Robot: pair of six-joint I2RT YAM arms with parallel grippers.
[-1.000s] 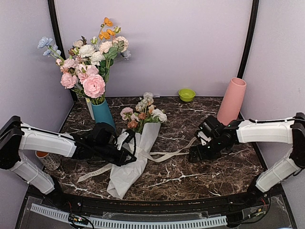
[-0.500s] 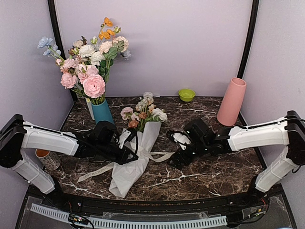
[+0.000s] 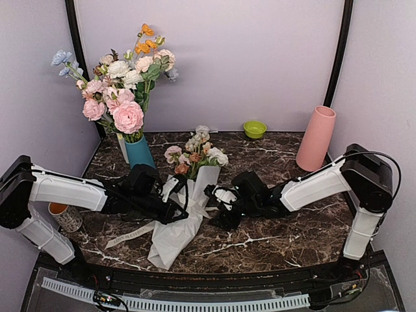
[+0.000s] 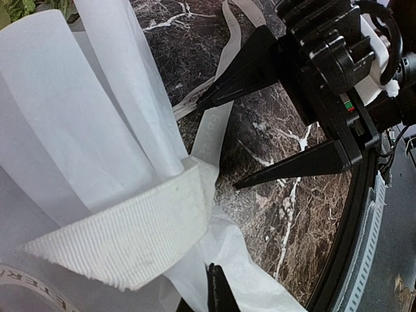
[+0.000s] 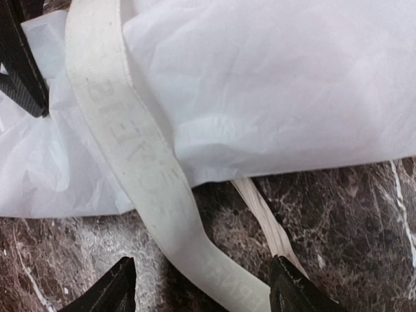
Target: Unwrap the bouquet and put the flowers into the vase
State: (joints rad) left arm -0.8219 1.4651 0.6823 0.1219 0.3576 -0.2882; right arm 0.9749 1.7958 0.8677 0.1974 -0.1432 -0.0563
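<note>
Right wrist view: my right hand (image 5: pixel 205 290) straddles the ribbon (image 5: pixel 133 156), fingers apart, not yet pinching. My left hand (image 3: pixel 170 203) is clamped on the bouquet (image 3: pixel 195 188), mid desk (image 3: pixel 273 237), well left of the vase (image 3: pixel 316 138). Untying, I judge; next, pinch and pull rightward.

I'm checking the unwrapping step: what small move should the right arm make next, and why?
Probably close the right gripper on the ribbon and draw it away from the bouquet. Its fingers stand open astride the ribbon tail beside the paper wrap, and the left gripper is shut on the bouquet, so the tie can likely be pulled loose.
</note>
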